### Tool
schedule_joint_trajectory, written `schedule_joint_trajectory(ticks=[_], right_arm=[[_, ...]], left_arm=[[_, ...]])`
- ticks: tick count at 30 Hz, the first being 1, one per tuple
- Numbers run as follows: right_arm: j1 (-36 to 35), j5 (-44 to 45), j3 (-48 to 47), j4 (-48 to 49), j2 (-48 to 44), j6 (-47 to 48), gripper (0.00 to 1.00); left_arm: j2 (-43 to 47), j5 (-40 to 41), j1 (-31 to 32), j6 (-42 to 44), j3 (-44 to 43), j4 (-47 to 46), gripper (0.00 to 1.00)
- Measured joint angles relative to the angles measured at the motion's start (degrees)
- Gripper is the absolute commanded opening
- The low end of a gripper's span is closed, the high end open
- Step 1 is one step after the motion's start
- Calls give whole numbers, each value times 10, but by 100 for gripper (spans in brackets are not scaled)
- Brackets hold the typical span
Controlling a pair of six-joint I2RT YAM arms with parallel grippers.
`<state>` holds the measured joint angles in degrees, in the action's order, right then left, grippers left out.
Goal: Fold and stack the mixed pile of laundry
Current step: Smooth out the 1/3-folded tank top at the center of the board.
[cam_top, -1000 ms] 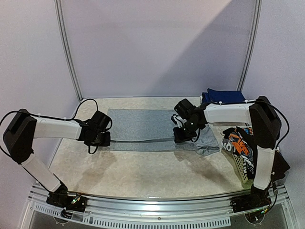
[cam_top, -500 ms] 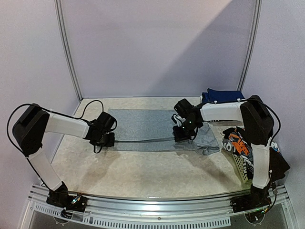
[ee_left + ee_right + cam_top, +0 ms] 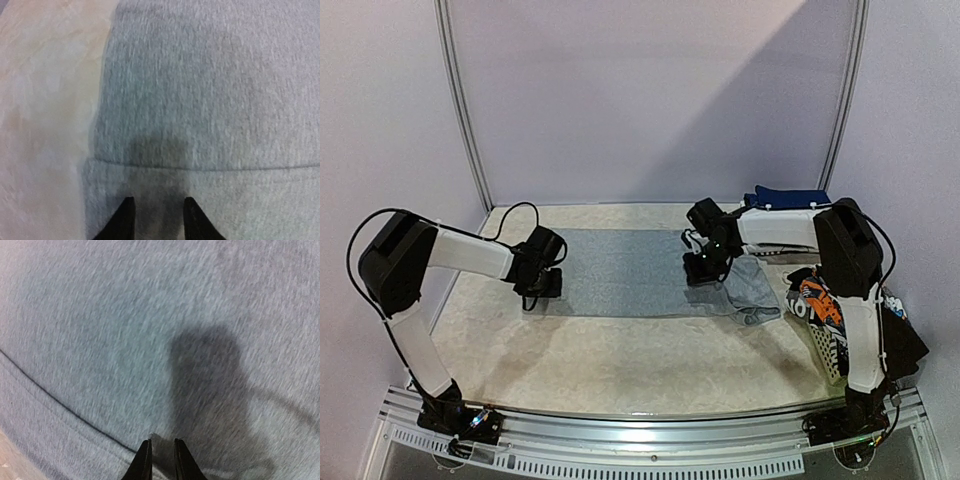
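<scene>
Grey cotton shirt (image 3: 630, 285): lies flat mid-way across the beige surface (image 3: 620, 370), one fold apparently made, more likely needed.
Orange-black-white printed clothes (image 3: 817, 298): unfolded in the white lattice basket (image 3: 832, 352), right.
Navy blue cloth (image 3: 788, 199): far right, seemingly folded.
Left end effector (image 3: 542, 290): partly open, empty, at the shirt's left edge.
Right end effector (image 3: 704, 272): nearly closed, just over the shirt.

The beige marbled desk (image 3: 620, 360) carries a grey shirt (image 3: 620, 275) spread flat, navy pieces (image 3: 785, 200) at its far right corner, and a basket (image 3: 825, 355) at its right edge.
</scene>
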<state>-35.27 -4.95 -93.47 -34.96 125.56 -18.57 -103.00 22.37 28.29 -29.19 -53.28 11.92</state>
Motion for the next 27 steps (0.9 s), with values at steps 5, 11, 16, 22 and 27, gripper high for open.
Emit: schedule_joint_trajectory(ticks=[5, 11, 16, 22, 27], right_arm=[[17, 11, -35, -9, 22, 4, 28], [22, 27, 40, 4, -41, 7, 28], [22, 10, 138, 29, -151, 2, 25], [19, -20, 220, 85, -190, -10, 23], [19, -28, 271, 105, -176, -21, 22]], left_arm=[[-1, 18, -27, 4, -5, -1, 59], [71, 26, -17, 0, 34, 10, 49], [95, 12, -3, 0, 52, 7, 44], [92, -25, 2, -1, 68, -1, 41], [67, -49, 3, -6, 73, -20, 40]])
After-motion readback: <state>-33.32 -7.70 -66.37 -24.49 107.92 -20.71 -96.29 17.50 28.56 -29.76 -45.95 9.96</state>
